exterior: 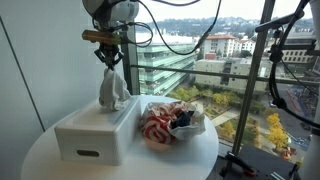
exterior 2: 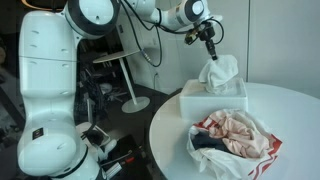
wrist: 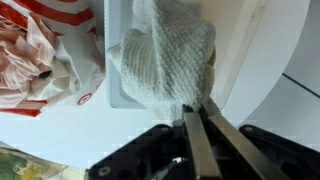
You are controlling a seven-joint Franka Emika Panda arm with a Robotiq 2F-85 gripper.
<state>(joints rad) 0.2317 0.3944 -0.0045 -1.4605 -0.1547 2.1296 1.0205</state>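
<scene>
Cloth (wrist: pixel 165 60) pinched at its top end by my gripper (wrist: pixel 195 108) — fingers (wrist: pixel 192 145) closed almost fully, with only the fabric between the pads. In the wrist view the crinkled white cloth bunches out from the tips and hides most of the box (wrist: pixel 114 95) underneath.

In an exterior view the gripper (exterior: pixel 108 62) hangs straight above the box (exterior: pixel 95 135), pointing down. The cloth (exterior: pixel 112 90) stands upright between them, bunched, and its lower end meets the box top. Can't tell whether that end sits in the box.

The box is white, rectangular, and flat on a round white table (exterior 2: pixel 170 125).

Just beside the box lies a crumpled plastic bag (exterior 2: pixel 235 140) — red and white, mouth open, something dark inside. I'm not touching the bag.

Behind the table is a window (exterior: pixel 240 60) with buildings outside.
</scene>
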